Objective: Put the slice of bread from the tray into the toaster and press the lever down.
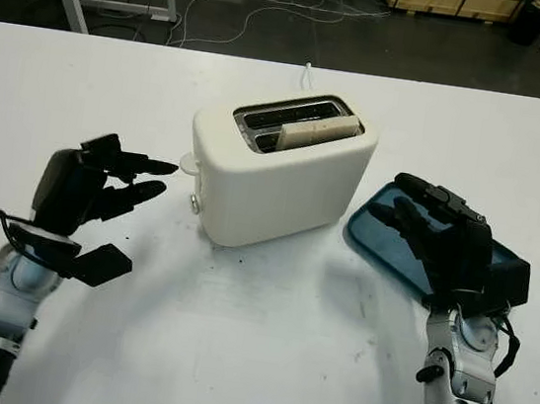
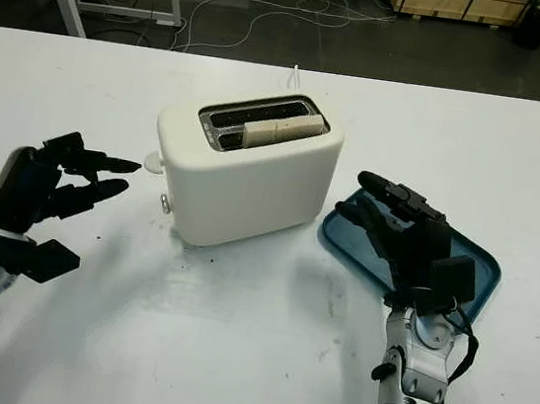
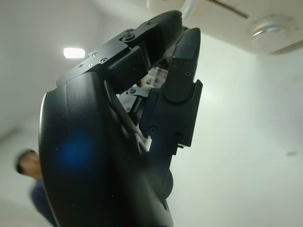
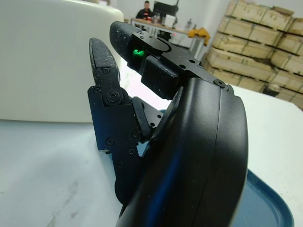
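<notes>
Bread (image 1: 311,130) sits in toaster (image 1: 278,178); left hand (image 1: 103,185), empty, fingers extended, should press lever (image 1: 189,163) straight down.

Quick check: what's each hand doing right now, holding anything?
Left hand: open, holding nothing, beside the toaster.
Right hand: open, holding nothing, over the tray.

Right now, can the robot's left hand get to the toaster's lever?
Probably yes. The left hand is open just beside the toaster, on the end with the lever. Only bare table lies between them.
</notes>
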Motion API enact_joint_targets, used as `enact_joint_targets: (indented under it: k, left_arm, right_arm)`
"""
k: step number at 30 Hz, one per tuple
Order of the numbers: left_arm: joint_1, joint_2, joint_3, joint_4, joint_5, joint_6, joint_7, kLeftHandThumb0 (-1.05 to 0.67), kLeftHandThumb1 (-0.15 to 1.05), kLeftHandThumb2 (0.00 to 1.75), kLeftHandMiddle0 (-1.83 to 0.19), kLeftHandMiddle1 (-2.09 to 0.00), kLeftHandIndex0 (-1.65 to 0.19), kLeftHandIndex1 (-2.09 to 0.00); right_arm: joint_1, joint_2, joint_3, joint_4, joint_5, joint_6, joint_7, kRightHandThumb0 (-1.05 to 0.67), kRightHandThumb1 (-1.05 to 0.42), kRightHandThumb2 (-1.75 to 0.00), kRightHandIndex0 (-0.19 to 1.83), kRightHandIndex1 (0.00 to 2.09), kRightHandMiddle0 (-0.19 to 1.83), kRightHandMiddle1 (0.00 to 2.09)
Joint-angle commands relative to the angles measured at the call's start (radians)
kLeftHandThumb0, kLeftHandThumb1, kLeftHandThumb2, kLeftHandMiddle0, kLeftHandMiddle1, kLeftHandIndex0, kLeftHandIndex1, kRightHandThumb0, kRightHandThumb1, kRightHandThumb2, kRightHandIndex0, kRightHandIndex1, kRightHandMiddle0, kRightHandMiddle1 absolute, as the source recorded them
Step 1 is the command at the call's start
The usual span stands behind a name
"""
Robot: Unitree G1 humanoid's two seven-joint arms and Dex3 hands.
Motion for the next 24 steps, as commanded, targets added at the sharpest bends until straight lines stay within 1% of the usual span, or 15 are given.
enact_joint_targets:
  k: [1,3,6,9,11,15,18,21,24]
  left_arm:
    - [-0.041,0.045,0.013,-0.048,0.020,0.023,-0.036,-0.31,0.87,0.01,-0.73,-1.60,-1.20,-0.02]
    - [-0.068,0.091,0.008,-0.070,0.028,0.031,-0.085,-0.32,0.88,0.01,-0.72,-1.60,-1.19,-0.02]
    - [-0.135,0.162,-0.012,-0.068,0.033,-0.002,-0.158,-0.34,0.88,0.00,-0.73,-1.58,-1.20,-0.02]
    - [-0.198,0.204,-0.043,-0.054,0.049,-0.027,-0.210,-0.38,0.88,0.00,-0.78,-1.54,-1.22,-0.02]
    - [-0.236,0.214,-0.066,-0.033,0.050,-0.051,-0.229,-0.41,0.88,0.00,-0.83,-1.50,-1.23,-0.03]
    - [-0.288,0.211,-0.099,0.013,0.054,-0.106,-0.237,-0.43,0.87,0.00,-0.86,-1.48,-1.27,-0.04]
    - [-0.328,0.217,-0.128,0.045,0.087,-0.142,-0.238,-0.46,0.86,0.00,-0.90,-1.49,-1.32,-0.06]
    - [-0.358,0.229,-0.155,0.052,0.134,-0.137,-0.265,-0.49,0.87,0.01,-0.94,-1.47,-1.42,-0.10]
    - [-0.383,0.239,-0.183,0.057,0.150,-0.122,-0.312,-0.47,0.88,0.00,-0.96,-1.38,-1.41,-0.10]
  right_arm:
    - [0.001,0.000,0.001,-0.009,0.011,0.005,0.003,-0.42,-0.87,0.00,1.30,0.01,1.13,0.01]
    - [0.003,0.000,0.005,-0.008,0.003,0.005,-0.001,-0.43,-0.86,0.00,1.30,0.01,1.13,0.01]
    - [0.008,-0.002,0.016,-0.012,-0.019,0.015,-0.017,-0.47,-0.86,0.00,1.29,0.01,1.12,0.00]
    - [0.013,0.000,0.023,-0.014,-0.020,0.019,-0.019,-0.47,-0.86,0.00,1.29,0.01,1.12,0.00]
    - [0.015,0.001,0.025,-0.014,-0.013,0.023,-0.017,-0.47,-0.87,0.00,1.28,0.00,1.11,0.00]
    - [0.021,0.001,0.027,-0.017,-0.017,0.023,-0.025,-0.44,-0.87,0.00,1.29,0.00,1.11,0.00]
    - [0.023,-0.002,0.027,-0.014,-0.016,0.019,-0.024,-0.45,-0.87,0.00,1.29,0.00,1.11,0.00]
    - [0.024,-0.004,0.027,-0.015,-0.014,0.018,-0.021,-0.47,-0.87,0.00,1.29,0.00,1.11,0.00]
    - [0.024,-0.002,0.026,-0.018,-0.009,0.020,-0.021,-0.47,-0.87,0.00,1.29,0.01,1.11,0.00]
